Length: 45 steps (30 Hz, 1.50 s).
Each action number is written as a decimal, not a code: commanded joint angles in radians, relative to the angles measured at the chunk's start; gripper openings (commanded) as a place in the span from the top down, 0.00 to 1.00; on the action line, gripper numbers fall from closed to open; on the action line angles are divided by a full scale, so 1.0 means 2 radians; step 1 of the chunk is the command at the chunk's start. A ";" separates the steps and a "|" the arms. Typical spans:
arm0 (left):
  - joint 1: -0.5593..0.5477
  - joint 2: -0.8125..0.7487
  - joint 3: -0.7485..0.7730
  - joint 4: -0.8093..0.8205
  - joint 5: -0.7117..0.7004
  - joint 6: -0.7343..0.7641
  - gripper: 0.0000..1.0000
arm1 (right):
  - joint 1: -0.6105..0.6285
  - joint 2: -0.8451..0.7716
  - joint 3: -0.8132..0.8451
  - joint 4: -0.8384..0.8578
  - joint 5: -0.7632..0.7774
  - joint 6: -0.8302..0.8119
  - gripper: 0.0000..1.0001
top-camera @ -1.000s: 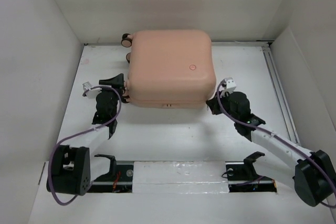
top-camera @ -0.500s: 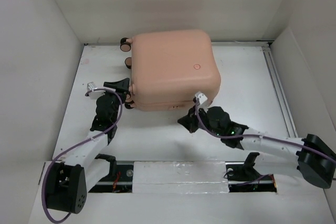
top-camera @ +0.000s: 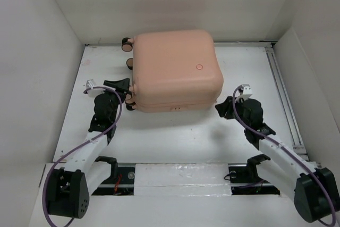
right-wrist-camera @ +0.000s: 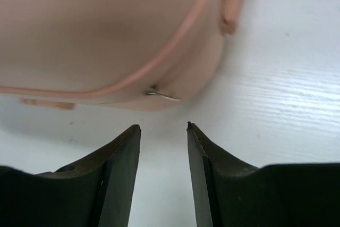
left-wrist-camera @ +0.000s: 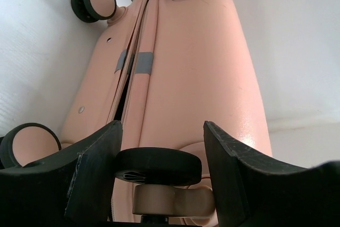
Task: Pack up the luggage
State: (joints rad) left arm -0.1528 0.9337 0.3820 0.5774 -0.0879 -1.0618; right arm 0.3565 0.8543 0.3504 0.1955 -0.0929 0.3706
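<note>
Peach-pink hard shell: the luggage (top-camera: pixel 172 67) lies flat and shut on the white desk (top-camera: pixel 175 136). It sits at mid-width in the far half, its back edge near the rear wall (top-camera: pixel 159 3).

- Orientation: broad face up, small round logo (top-camera: pixel 199 67) toward the right side of that face. Wheel end points left; two far wheels (top-camera: pixel 127 43) stick out at the far-left corner. The outline is nearly square from above. Its wheel-to-top axis runs left to right, roughly parallel to the rear wall, with the right end turned slightly farther away.
- Seam between the two shell halves shows along the near edge. In the left wrist view a grey patch (left-wrist-camera: pixel 139 62) crosses it.
- Left hand (top-camera: pixel 124 91): at the near-left corner, fingers on either side of the black caster wheel (left-wrist-camera: pixel 158 166). The wheel's rim meets both inner faces, so it reads as a pinch.
- Right hand (top-camera: pixel 222 104): just off the near-right corner, fingers spread, only bare desk between them. It points at the rounded corner, where a small metal tab (right-wrist-camera: pixel 163 97) juts from the seam; it is not touching.
- Surface: white painted board with faint grain. A rail (top-camera: pixel 281 94) runs along the right side.
- Room: plain white panels enclose the left, right and rear.
</note>
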 commanded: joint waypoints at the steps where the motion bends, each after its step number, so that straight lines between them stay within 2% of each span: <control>1: -0.004 -0.005 0.034 0.059 0.040 0.001 1.00 | -0.048 0.033 -0.010 0.065 -0.078 -0.013 0.53; 2: -0.004 -0.001 0.034 0.064 0.046 0.001 1.00 | -0.068 0.046 -0.010 0.081 -0.123 -0.021 0.53; 5: -0.004 0.004 0.030 0.069 0.052 0.001 1.00 | -0.080 0.083 0.000 0.111 -0.175 -0.053 0.53; 12: -0.004 0.029 0.030 0.083 0.062 0.001 1.00 | -0.076 0.109 0.000 0.158 -0.180 -0.065 0.52; 24: -0.004 0.043 0.030 0.083 0.066 0.001 1.00 | -0.075 0.173 0.030 0.211 -0.115 -0.080 0.55; 28: -0.004 0.043 0.034 0.083 0.066 0.001 1.00 | -0.075 0.183 0.030 0.247 -0.102 -0.085 0.55; 29: -0.004 0.043 0.034 0.083 0.066 0.001 1.00 | -0.080 0.191 0.030 0.281 -0.108 -0.085 0.55; 34: -0.004 0.048 0.034 0.083 0.066 0.001 1.00 | -0.080 0.206 0.004 0.381 -0.139 -0.069 0.74; 37: -0.004 0.048 0.034 0.083 0.066 0.006 1.00 | -0.080 0.211 -0.001 0.416 -0.131 -0.063 0.90; 38: -0.004 0.048 0.034 0.083 0.066 0.006 1.00 | -0.076 0.211 -0.001 0.416 -0.126 -0.063 0.99; 43: -0.004 0.048 0.030 0.078 0.062 0.006 1.00 | -0.064 0.191 -0.017 0.426 -0.091 -0.051 1.00; 45: -0.004 0.048 0.030 0.078 0.062 0.010 1.00 | -0.040 0.179 -0.030 0.405 -0.079 -0.046 1.00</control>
State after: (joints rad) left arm -0.1486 1.0359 0.3935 0.6468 -0.0044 -1.0466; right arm 0.2287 1.2751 0.2909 0.8165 -0.2745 0.2504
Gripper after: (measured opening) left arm 0.491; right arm 0.016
